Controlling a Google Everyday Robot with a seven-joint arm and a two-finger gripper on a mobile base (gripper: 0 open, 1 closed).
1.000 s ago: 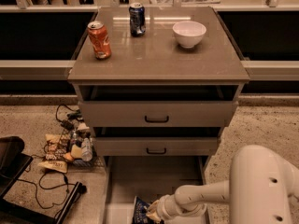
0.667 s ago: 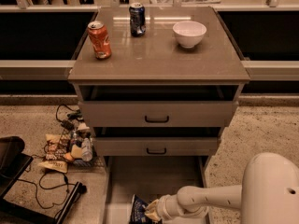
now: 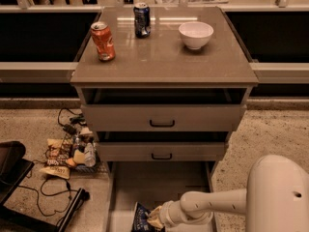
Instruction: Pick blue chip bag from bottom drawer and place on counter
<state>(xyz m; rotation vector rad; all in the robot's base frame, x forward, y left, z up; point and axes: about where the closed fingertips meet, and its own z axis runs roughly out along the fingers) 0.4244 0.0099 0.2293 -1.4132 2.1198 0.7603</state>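
The blue chip bag [image 3: 140, 219] lies in the bottom drawer [image 3: 124, 192], which is pulled out at the bottom of the view; only the bag's upper part shows above the frame edge. My gripper [image 3: 153, 218] reaches in from the right on a white arm and is right at the bag's right edge, touching it. The counter [image 3: 164, 57] is the glossy grey-brown cabinet top above.
On the counter stand an orange soda can [image 3: 103, 41], a dark blue soda can [image 3: 142, 19] and a white bowl [image 3: 195, 35]. Two upper drawers with black handles [image 3: 162, 123] are slightly open. Snack wrappers and cables [image 3: 67, 151] lie on the floor at left.
My arm has shifted slightly; the gripper stays at the bag in the bottom drawer. The bag has barely moved.
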